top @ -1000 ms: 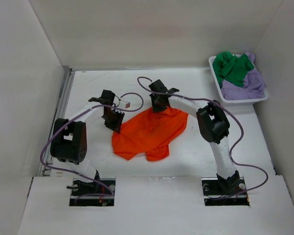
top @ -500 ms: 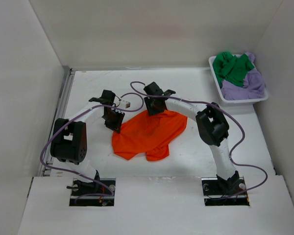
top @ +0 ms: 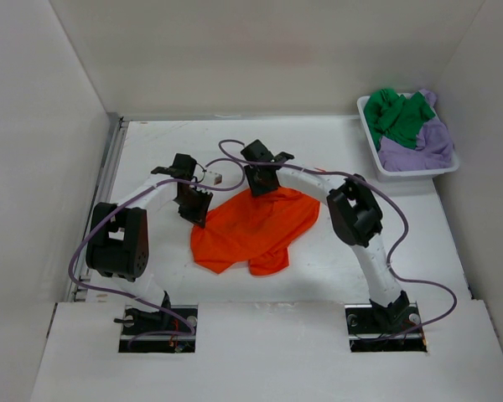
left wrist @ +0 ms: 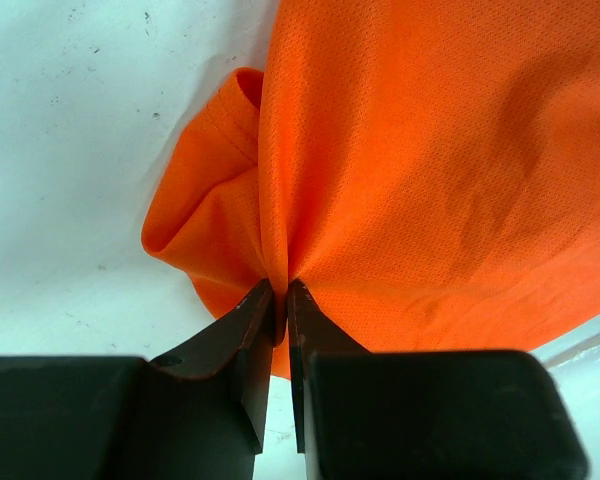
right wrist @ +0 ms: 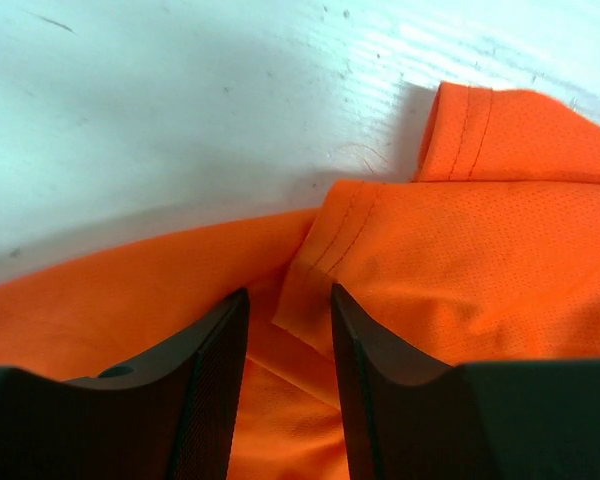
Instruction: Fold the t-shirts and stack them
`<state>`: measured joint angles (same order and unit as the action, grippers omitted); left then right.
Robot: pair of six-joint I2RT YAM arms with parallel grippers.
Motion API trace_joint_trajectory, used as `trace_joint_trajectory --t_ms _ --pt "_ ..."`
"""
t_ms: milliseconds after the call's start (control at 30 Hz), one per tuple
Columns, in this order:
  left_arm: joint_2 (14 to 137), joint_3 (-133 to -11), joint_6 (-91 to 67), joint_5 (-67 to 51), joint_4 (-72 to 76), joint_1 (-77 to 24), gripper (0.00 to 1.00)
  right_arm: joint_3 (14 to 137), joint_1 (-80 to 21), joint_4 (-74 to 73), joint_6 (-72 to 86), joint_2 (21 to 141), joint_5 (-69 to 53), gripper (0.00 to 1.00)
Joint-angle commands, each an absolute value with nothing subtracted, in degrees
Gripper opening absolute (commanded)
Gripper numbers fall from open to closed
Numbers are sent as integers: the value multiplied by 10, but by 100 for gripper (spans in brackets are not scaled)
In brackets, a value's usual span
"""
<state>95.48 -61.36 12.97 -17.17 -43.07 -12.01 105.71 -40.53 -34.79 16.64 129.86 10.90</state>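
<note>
When viewed from above, the orange shirt (top: 256, 230) lies crumpled on the table (top: 168, 151) between my two arms. Its long axis runs from far right to near left. My left hand (top: 193, 207) is at the shirt's far left edge, and my right hand (top: 260, 182) is at its far edge, close by. Both hands are at cloth, so neither has to reach. The green shirt (top: 394, 117) and lavender shirt (top: 423, 146) lie bundled in the basket (top: 419, 173) at the far right corner, well apart from both hands and nearer my right arm.

Left wrist view: my left hand is clamped on a pinch of orange cloth, the jaws together with only fabric between them. The cloth fans out ahead and to the right of the pinch, and a rolled fold bulges to the left. The fabric is a thin mesh knit and looks limp.

Right wrist view: my right hand's jaws stand apart, and a stitched hem lies in the gap, unpinched. The shirt lies ahead right and beneath the hand, with bare table ahead left. I judge that the next move is to close on that hem.
</note>
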Motion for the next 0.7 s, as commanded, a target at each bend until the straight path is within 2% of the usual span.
trace_joint_trajectory --t_ms 0,133,267,500,667 --pt "933 -637 120 -176 -423 -116 9 1078 -410 -369 163 1310 125 43" --pt "933 -636 120 -176 -423 -115 9 1074 -410 -369 165 1308 126 39" --pt "933 -635 122 -175 -423 -114 9 1072 -410 -373 167 1307 134 31" --pt "932 -634 123 -175 -423 -112 9 1067 -403 -373 167 1301 143 4" --pt "930 -632 125 -175 -423 -112 9 1066 -399 -372 168 1282 145 3"
